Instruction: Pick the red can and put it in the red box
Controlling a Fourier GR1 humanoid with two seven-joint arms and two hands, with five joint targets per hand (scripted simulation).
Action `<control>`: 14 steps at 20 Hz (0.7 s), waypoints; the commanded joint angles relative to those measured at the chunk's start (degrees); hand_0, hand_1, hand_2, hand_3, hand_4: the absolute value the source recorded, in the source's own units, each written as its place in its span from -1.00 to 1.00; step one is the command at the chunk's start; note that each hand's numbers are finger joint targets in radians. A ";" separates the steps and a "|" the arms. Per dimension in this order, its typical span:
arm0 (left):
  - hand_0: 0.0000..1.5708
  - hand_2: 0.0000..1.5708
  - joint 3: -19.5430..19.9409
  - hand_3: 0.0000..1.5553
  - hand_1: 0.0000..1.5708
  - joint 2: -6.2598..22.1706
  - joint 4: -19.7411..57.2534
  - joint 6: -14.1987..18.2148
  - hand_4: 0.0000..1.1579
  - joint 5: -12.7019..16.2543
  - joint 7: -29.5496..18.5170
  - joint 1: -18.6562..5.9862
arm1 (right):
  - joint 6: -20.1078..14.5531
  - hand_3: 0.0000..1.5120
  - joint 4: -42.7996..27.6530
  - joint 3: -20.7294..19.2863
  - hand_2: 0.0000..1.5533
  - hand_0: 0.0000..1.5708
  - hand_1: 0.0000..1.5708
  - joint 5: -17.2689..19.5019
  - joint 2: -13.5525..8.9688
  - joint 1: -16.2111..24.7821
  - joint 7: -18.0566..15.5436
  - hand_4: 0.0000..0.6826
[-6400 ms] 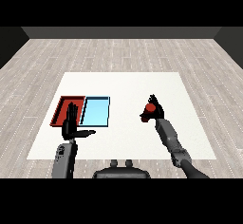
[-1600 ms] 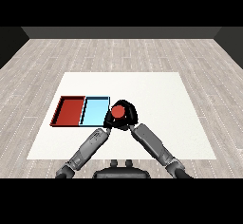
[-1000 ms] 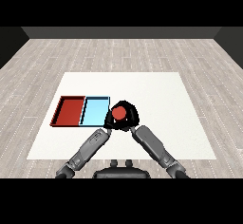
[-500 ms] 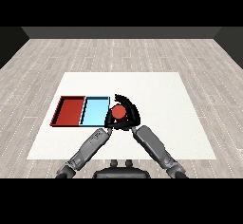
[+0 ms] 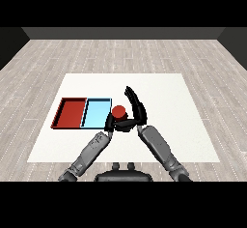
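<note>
The red can (image 5: pixel 118 111) stands upright just right of the light blue tray (image 5: pixel 96 114), near the table's middle. My left hand (image 5: pixel 113 122) is curled round the can's lower part from the left and front. Close beside the can on its right is my right hand (image 5: pixel 136 108), its fingers straight and pointing up and away, open. The red tray (image 5: pixel 71 113) lies to the left of the blue one, with nothing in it. The can's base is hidden behind my left hand.
Both trays sit side by side on the white table (image 5: pixel 164 101), left of centre. My two forearms meet in a V in front of the can. A wooden floor surrounds the table.
My right hand carried the can from the table's right to the centre, where my left hand met it. In the last half second the right hand's fingers have straightened off the can.
</note>
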 commanded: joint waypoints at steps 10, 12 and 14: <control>1.00 0.99 6.30 0.88 1.00 1.40 1.70 -1.80 0.95 -0.34 -0.60 0.03 | 1.97 -1.00 -22.99 -11.88 -1.00 -1.00 -1.00 -1.15 -8.63 9.89 5.97 -1.00; 1.00 1.00 7.60 0.88 1.00 5.33 -4.39 -3.56 0.95 0.30 1.06 2.69 | 5.09 -1.00 -15.93 -16.96 -1.00 -1.00 -1.00 -4.51 -8.39 8.07 2.12 -1.00; 1.00 1.00 8.72 0.90 1.00 6.74 -4.29 -3.02 0.97 -1.50 0.59 2.72 | 4.69 -1.00 -16.70 -18.69 -1.00 -1.00 -1.00 -4.10 -9.46 7.99 3.92 -1.00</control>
